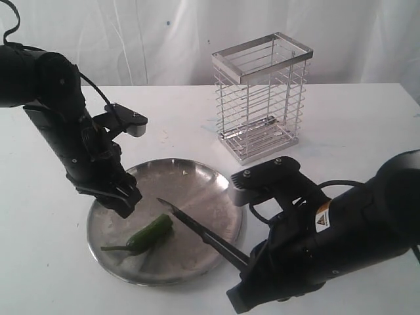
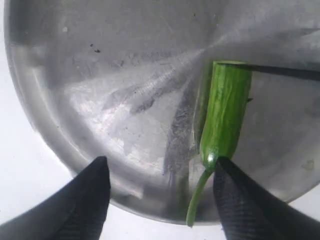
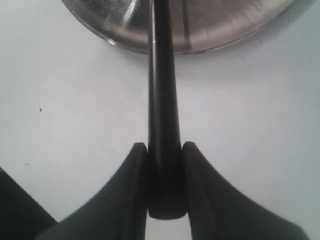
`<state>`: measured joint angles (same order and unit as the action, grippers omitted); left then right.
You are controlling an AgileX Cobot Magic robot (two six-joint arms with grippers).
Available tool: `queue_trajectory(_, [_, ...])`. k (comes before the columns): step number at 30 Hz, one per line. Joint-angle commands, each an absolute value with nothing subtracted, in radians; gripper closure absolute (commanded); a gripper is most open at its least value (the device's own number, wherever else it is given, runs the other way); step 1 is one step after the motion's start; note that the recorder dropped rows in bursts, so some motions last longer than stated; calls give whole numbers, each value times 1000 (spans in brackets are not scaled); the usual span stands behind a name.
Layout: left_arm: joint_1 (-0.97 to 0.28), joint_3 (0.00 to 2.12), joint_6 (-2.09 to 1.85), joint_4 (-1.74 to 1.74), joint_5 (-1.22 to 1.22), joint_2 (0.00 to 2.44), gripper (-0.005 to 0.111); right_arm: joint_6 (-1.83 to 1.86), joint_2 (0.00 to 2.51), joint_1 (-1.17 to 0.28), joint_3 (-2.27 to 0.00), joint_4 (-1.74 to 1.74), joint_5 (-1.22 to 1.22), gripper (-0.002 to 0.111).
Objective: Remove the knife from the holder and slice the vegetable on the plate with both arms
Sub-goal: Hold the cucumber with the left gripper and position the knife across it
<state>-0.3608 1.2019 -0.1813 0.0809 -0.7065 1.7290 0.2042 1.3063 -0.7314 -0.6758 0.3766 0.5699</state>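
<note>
The green vegetable (image 1: 151, 233) lies on the steel plate (image 1: 197, 177), stem toward the plate's near-left rim. My left gripper (image 1: 125, 200) hovers open just over the plate; in the left wrist view its gripper (image 2: 161, 162) straddles bare plate (image 2: 100, 75), and one fingertip (image 2: 222, 165) sits beside the vegetable's (image 2: 225, 115) stem end. My right gripper (image 3: 164, 147) is shut on the black knife's handle (image 3: 162, 100). The knife (image 1: 197, 226) slants over the plate, and its blade (image 2: 285, 71) is in the air near the vegetable's far end. The chrome wire holder (image 1: 262, 98) stands behind the plate.
The right arm's bulk (image 1: 341, 236) fills the near right corner of the white table (image 1: 367, 131). The left arm (image 1: 59, 125) rises at the left. A white curtain hangs behind. The plate's rim (image 3: 215, 25) shows beyond the knife handle.
</note>
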Motion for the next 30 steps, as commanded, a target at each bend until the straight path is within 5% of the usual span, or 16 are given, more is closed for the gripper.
queue_trajectory(1, [-361,1199,-157,81,-705,1717,43,224,1349,-738,-678,403,516,107])
queue_trajectory(30, [-361,1199,-151,103,-643,1717,44,270,1456,-749,-680,474,436,107])
